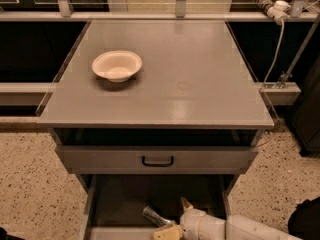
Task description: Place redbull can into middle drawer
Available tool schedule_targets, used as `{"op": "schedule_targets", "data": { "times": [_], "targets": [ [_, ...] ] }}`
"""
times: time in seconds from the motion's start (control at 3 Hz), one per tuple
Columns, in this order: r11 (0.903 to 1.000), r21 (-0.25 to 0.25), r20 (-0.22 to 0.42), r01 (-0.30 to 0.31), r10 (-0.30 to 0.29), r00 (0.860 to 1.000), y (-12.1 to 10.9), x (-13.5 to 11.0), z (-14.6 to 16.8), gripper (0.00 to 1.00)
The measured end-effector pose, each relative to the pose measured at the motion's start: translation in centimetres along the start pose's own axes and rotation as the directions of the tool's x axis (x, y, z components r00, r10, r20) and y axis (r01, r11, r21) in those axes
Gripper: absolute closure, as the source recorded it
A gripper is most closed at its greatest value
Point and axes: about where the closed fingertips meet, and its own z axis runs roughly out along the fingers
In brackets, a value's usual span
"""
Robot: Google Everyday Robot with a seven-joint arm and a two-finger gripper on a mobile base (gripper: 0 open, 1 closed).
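The middle drawer (125,196) is pulled out at the bottom of the camera view, below the shut drawer front with the black handle. The redbull can (153,216) lies tilted on the drawer's dark floor, its shiny end toward the back left. My gripper (176,218) reaches in from the lower right, low inside the drawer. Its cream fingers are spread, one behind the can (186,204) and one in front (167,232). The can sits just left of the gap between them, and it looks released.
A cream-white bowl (117,65) sits on the grey cabinet top (200,84), back left. The shut upper drawer front with its handle (157,160) overhangs the open drawer. Speckled floor lies on both sides; a dark object stands at the far right.
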Motion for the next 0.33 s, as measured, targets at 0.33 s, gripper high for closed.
{"op": "schedule_targets", "data": {
  "times": [0.33],
  "targets": [
    [1.0000, 0.000, 0.000, 0.000, 0.000, 1.000, 0.00, 0.00, 0.00, 0.00]
  ]
}}
